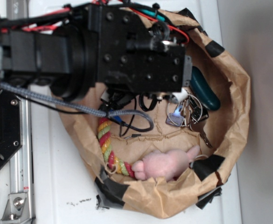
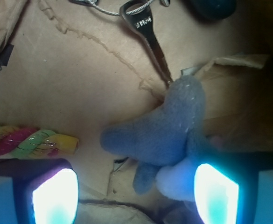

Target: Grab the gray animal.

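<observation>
The gray animal [image 2: 164, 133] lies on the brown paper floor in the wrist view, with its gray limbs spread and its pale face low at the right. My gripper [image 2: 136, 191] is open just over it. The animal sits between the jaws, off to the right, and its pale face touches the right finger [image 2: 215, 193]. The left finger [image 2: 54, 196] stands clear of it. In the exterior view my black arm [image 1: 136, 51] hangs over the bag and hides the fingertips, but not the animal.
Everything lies inside a crumpled brown paper bag [image 1: 234, 116] with black tape. The gray animal, which looks pink in the exterior view, lies at its near wall. A coloured rope toy [image 1: 109, 149] [image 2: 31, 141] is at the left. Keys [image 1: 187, 112] [image 2: 148, 32] and a teal-handled tool [image 1: 204, 88] lie beyond.
</observation>
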`<state>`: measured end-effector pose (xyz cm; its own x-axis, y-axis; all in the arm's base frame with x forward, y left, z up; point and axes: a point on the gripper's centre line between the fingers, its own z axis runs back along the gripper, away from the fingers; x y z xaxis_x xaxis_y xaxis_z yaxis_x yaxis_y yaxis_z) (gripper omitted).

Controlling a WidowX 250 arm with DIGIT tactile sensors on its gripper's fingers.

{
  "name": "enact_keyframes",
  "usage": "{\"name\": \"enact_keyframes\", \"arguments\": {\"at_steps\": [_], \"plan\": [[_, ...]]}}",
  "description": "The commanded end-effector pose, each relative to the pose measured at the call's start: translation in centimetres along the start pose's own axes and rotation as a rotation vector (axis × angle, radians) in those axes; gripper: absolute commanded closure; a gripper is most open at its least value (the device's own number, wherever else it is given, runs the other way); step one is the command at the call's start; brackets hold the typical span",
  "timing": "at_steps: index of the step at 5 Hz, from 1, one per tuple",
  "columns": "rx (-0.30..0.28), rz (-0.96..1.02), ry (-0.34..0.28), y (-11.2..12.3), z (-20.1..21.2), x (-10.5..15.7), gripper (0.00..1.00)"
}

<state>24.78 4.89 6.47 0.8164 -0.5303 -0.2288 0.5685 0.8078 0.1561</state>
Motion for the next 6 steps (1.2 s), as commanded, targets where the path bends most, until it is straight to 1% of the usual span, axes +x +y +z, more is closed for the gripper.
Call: {"name": "enact_keyframes", "arguments": {"at_steps": [1, 2, 3, 4, 5, 6], "plan": [[0.026, 0.029, -0.029, 0.5, 0.6, -0.3, 0.00], [0.026, 0.029, -0.029, 0.5, 0.6, -0.3, 0.00], [0.176, -0.083, -0.068, 2.2, -2.8, 0.2, 0.00], [0.104, -0.090, -0.070, 3.2, -5.3, 1.9, 1.00], [0.068, -0.099, -0.070, 3.2, -6.0, 2.2, 1.00], [0.057, -0.113, -0.067, 2.6, -5.5, 2.0, 1.00]]}}
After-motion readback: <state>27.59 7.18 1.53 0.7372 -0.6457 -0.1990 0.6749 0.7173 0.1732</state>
